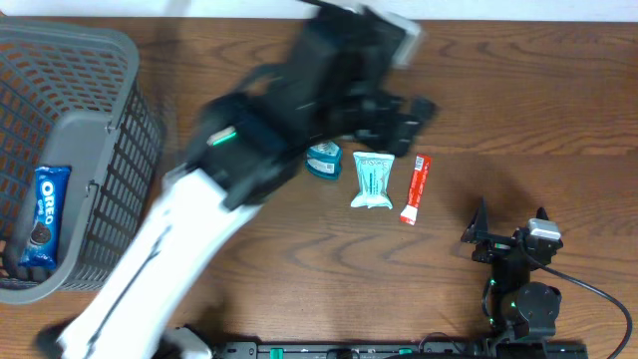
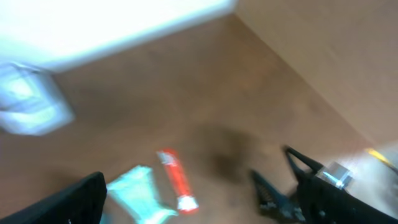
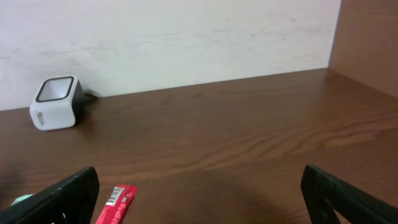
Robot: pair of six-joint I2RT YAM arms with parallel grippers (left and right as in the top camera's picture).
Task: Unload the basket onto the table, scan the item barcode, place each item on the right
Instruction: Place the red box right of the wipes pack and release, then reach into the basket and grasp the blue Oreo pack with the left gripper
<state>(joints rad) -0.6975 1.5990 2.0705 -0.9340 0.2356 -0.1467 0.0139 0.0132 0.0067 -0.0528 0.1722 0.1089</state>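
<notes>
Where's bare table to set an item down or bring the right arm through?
Bare wood right of the red packet, from the right gripper up to the far edge. Crowded mid-table: the left arm stretches between the basket and the teal pouch.

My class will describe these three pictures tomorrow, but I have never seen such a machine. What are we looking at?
This robot has two arms at a wooden table. One picture looks down from above. The other two come from a camera on each wrist, so the dark shapes in their lower corners are that arm's jaws. From above, the left arm is the blurred white-and-black shape, and the right arm sits at lower right. On the table lie a teal round item, a pale pouch and a red stick pack. A grey basket holds an Oreo pack. The white box by the wall is probably the barcode scanner. Both pairs of jaws stand open, holding nothing.
</notes>
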